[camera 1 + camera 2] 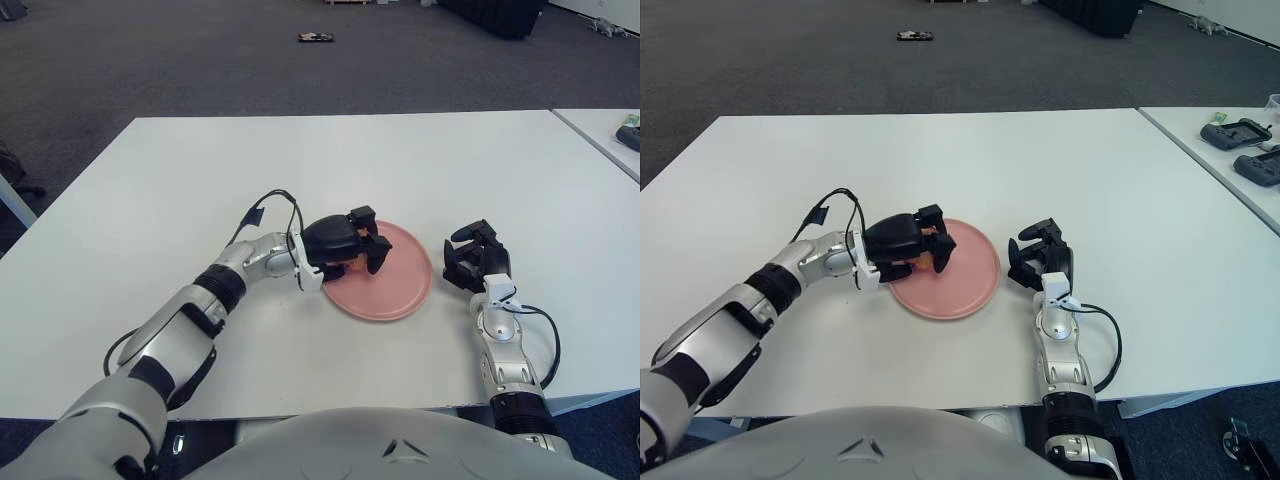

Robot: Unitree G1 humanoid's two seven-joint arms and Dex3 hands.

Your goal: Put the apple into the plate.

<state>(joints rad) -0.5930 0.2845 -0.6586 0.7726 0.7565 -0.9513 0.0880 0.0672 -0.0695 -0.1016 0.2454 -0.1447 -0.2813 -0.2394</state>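
While no writing reads, left hand (345, 245) seemingly grips apple (356, 264) over plate (400, 285); right hand (477, 257) curled, empty.

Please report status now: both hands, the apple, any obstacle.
Left hand shut on apple, over the left edge of the plate. Right hand idle, right of plate. Nothing in the way.
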